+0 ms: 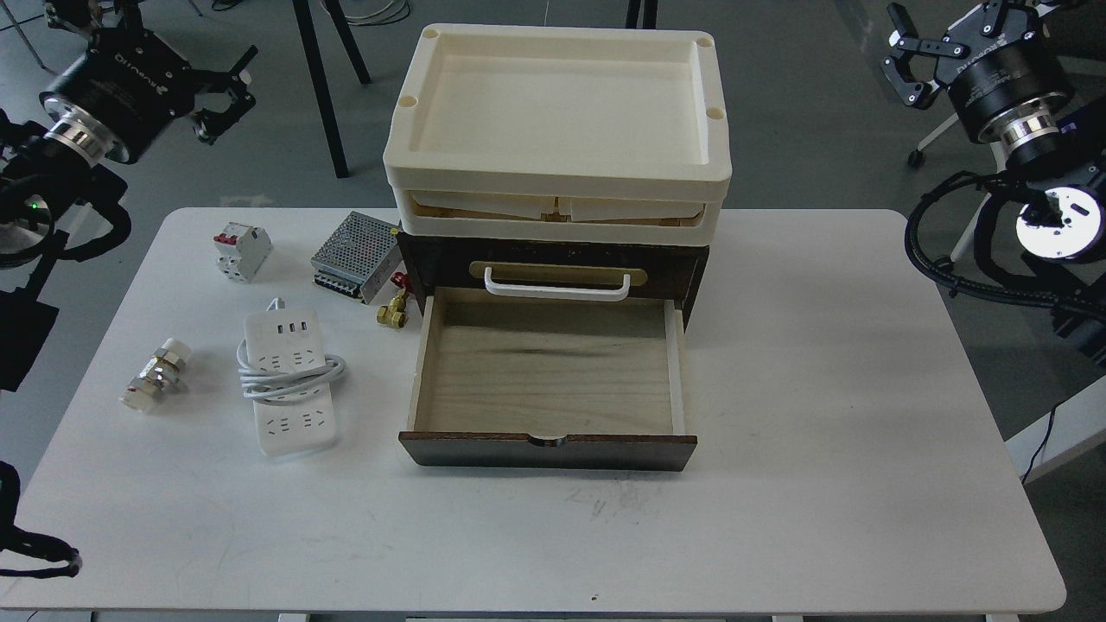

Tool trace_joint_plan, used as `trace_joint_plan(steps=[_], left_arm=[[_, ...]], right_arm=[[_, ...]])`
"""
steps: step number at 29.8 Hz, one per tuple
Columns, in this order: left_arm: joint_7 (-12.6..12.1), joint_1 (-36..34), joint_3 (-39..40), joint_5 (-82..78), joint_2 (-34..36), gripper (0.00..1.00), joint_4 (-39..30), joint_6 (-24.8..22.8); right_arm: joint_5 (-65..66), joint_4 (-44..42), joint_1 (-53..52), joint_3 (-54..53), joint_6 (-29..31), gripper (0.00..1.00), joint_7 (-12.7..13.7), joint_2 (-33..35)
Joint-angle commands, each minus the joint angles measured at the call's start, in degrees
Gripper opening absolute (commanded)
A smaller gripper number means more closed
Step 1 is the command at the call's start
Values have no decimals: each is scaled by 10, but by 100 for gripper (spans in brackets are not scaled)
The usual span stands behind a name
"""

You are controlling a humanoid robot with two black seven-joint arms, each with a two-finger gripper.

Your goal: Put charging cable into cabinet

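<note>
So the charging cable (288, 383) is lying flat on the white table (821, 415), cord looped round its middle, just off the open drawer (548, 371) at its 9 o'clock. The cabinet (553, 263) sits mid-table with cream trays (557, 130) stacked on top, drawer pulled out toward me with bare wood inside. My left gripper (226, 102) hangs up at 10 o'clock with fingers apart, holding nothing. My right gripper (907, 65) is at 2 o'clock, also spread and well clear of everything
</note>
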State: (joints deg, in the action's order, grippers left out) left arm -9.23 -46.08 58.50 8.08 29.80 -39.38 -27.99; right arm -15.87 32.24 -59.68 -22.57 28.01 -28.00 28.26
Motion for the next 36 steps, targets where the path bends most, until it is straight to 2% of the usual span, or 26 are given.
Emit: trace_joint_plan(steps=[1,7,8,11,13,15,17,18,20,22,23,25,27,31,33,35,36], left_arm=[[45,0,-2,-2,-5,100,13,0],[98,2,5,10,9,100,24,0],[113,7,7,26,14,100,42,0],[181,29,10,131,7,100,141,0],[211,28,-1,181,-10,100,181,0],[232,23,1,184,-24,100,184,0],[264,27,1,185,-34,100,172,0],[279,33,2,186,-28,100,149,0],[290,66,2,188,4,100,73,0],[290,125,-1,186,56,100,-55,0],[290,155,0,183,89,100,-153,0],[291,196,12,167,160,100,-307,0],[294,209,27,122,222,100,-392,0],[295,212,71,-71,271,100,-414,0],[304,214,92,-247,272,100,-413,0],[331,216,111,-455,265,100,-417,0],[361,216,119,-568,256,100,-419,0]], right_arm=[[0,-2,3,-32,0,100,0,1],[0,-4,12,-38,0,100,0,2],[0,-4,18,-38,0,100,0,0],[0,-2,25,-45,0,100,0,-1],[0,-3,25,-54,0,100,0,-2],[0,-2,25,-65,0,100,0,-3],[0,0,25,-71,0,100,0,-1],[0,-2,25,-74,0,100,0,1],[0,-10,30,-75,0,100,0,2],[-1,-30,33,-77,0,100,0,-1],[-2,-32,35,-77,0,100,0,-2],[-5,-31,41,-78,0,100,0,-2],[-5,-30,52,-83,0,100,0,-1],[-5,-25,76,-114,0,100,0,6],[-5,-25,90,-129,0,100,0,15],[-5,-26,95,-142,0,100,0,38],[-5,-26,99,-150,0,100,0,47]])
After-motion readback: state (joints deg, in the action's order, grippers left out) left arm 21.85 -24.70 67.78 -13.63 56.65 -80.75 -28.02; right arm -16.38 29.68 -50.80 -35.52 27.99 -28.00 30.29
